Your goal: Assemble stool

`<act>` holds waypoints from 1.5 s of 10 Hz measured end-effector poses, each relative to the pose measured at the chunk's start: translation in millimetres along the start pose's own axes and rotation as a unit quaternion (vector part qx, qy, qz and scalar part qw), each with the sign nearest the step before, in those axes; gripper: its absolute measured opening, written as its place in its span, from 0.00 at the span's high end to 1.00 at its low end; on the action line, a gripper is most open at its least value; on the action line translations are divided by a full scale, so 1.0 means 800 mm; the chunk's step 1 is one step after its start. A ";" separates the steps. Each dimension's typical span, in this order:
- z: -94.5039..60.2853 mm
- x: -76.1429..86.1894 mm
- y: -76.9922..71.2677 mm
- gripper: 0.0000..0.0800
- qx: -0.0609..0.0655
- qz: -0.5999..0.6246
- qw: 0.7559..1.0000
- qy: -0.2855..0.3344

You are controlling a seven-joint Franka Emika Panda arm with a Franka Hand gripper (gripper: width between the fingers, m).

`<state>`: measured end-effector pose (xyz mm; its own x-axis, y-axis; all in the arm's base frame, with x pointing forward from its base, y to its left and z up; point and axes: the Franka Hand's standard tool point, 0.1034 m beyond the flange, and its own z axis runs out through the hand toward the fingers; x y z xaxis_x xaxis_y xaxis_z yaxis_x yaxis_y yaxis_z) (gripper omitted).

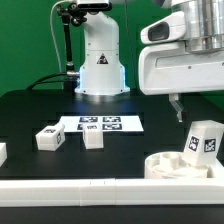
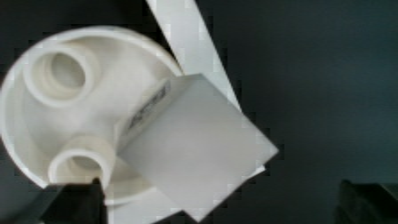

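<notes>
The white round stool seat [image 1: 165, 165] lies at the front of the exterior view's right, against the border rail. One white tagged leg [image 1: 204, 139] stands tilted on it. In the wrist view the seat [image 2: 54, 110] shows two round holes, and the leg [image 2: 199, 140] rises from it. My gripper [image 1: 180, 110] hangs above the seat, straight above the leg, and touches nothing. In the wrist view the gripper [image 2: 222, 205] is open, its dark fingers [image 2: 71, 200] wide apart and empty. Two more legs [image 1: 50, 138] [image 1: 93, 136] lie on the table.
The marker board [image 1: 100, 124] lies in front of the robot base [image 1: 100, 70]. A white border rail [image 1: 90, 190] runs along the front edge and also shows in the wrist view [image 2: 183, 40]. Another white part [image 1: 2, 152] sits at the exterior view's left edge.
</notes>
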<state>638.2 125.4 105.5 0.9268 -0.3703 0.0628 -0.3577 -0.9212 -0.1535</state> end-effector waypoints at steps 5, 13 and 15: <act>0.002 0.000 0.002 0.19 -0.006 -0.177 0.984 0.001; 0.003 0.001 0.005 0.19 -0.025 -0.499 0.866 0.003; 0.003 0.003 0.007 0.19 -0.028 -0.561 0.828 0.001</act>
<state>638.3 119.5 102.3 0.6798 0.7207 0.1363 0.7219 -0.6903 0.0493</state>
